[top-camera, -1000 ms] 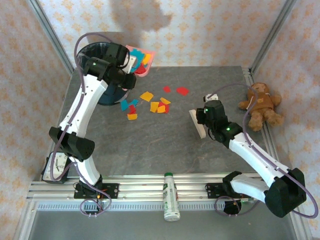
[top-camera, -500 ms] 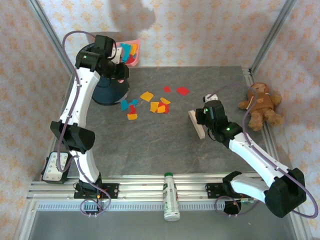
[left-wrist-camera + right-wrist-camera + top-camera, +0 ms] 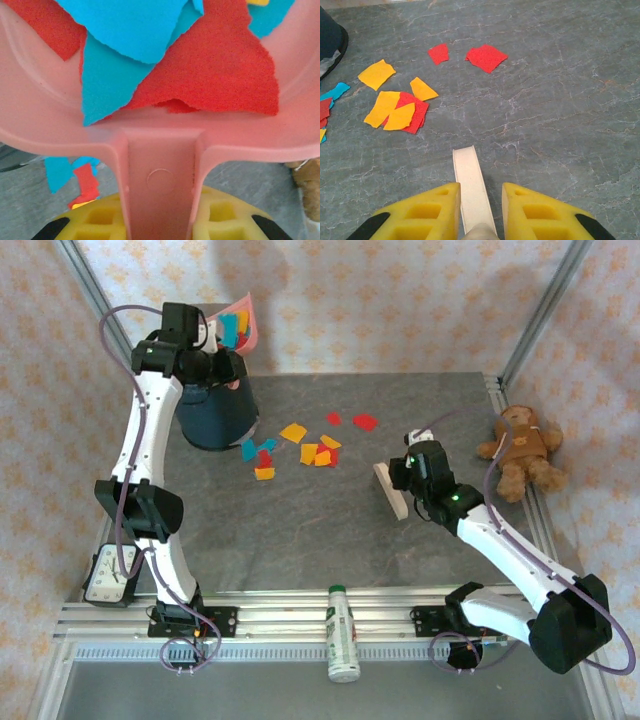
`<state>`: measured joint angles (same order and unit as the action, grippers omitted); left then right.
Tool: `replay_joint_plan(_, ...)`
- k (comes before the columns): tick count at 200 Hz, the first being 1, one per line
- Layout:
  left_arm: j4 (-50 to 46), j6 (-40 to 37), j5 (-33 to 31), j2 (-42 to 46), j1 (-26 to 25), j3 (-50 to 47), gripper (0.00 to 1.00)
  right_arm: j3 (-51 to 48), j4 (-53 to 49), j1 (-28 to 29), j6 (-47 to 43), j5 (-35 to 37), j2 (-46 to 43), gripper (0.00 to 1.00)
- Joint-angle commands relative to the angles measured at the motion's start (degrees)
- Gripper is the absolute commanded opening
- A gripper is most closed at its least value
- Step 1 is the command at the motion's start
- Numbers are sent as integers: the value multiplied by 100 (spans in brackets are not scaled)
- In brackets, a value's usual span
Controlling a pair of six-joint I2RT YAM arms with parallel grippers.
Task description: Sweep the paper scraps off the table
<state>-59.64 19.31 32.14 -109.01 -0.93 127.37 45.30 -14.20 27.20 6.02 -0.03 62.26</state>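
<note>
- Lying across the near rail between the two arm bases: a white bottle. A clock sits at the near left corner.
- Right gripper is low over the table, mid-right. Its fingers are clamped on a cream strip that juts forward between them.
- Paper scraps: a loose cluster of orange, red, yellow and blue lies flat on the table beyond the strip, clear of it. Two red pieces lie a little farther out.
- Teddy bear sits at the right edge.
- Dark blue bin stands far left, near the leftmost scraps.
- Left gripper is raised above the bin, pinched on the handle of a pink dustpan. The pan is tilted steeply, with red and blue scraps piled inside.
</note>
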Motion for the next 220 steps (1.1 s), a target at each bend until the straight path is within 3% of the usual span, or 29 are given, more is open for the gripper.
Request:
replay_joint_plan(1,587,436,488,-4,125,-142,0,-21,72,5,83,21,-66,0)
replay_joint_plan(55,1312,1094,1101,-265,391,-315,0,-21,62,18,92,21,-43,0)
replay_joint_plan(140,2371,2193,1479,-191,581,-807,0,7,26,22,120,36,14,0)
replay_joint_plan(220,4467,3658,1878,379,770,-2214,0,-8,20,31,134,39,5,0)
